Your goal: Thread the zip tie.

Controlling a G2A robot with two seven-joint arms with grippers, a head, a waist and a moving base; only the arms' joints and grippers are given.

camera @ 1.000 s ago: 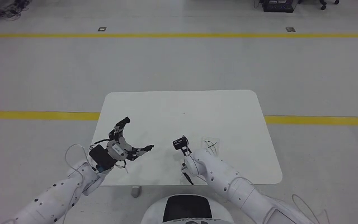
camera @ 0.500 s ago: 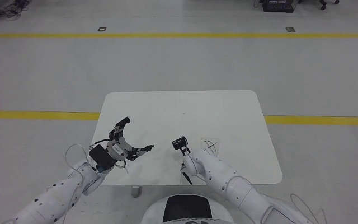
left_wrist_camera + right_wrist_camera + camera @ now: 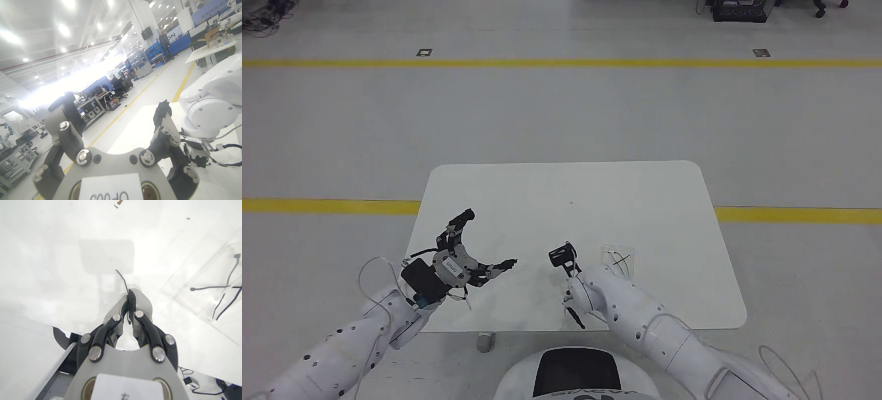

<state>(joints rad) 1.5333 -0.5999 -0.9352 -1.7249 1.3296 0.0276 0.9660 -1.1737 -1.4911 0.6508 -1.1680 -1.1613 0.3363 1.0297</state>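
Currently pinching thin black plastic zip tie (image 3: 122,279) in closed right gripper (image 3: 129,294), near clear plastic tray (image 3: 189,306) (spares (image 3: 226,287) inside); holding left gripper (image 3: 116,103) spread, farther off. Next, probably: moving right gripper over to the tray.

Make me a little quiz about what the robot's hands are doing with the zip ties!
1. True or false: the left gripper is shut.
2. What does the right gripper pinch? A) a spoon B) a black zip tie C) a red cable
3. Fill in the gap: the spare zip ties lie in a clear ____ on the table.

Key: 1 false, it is wide open and empty. 2 B. 3 tray.
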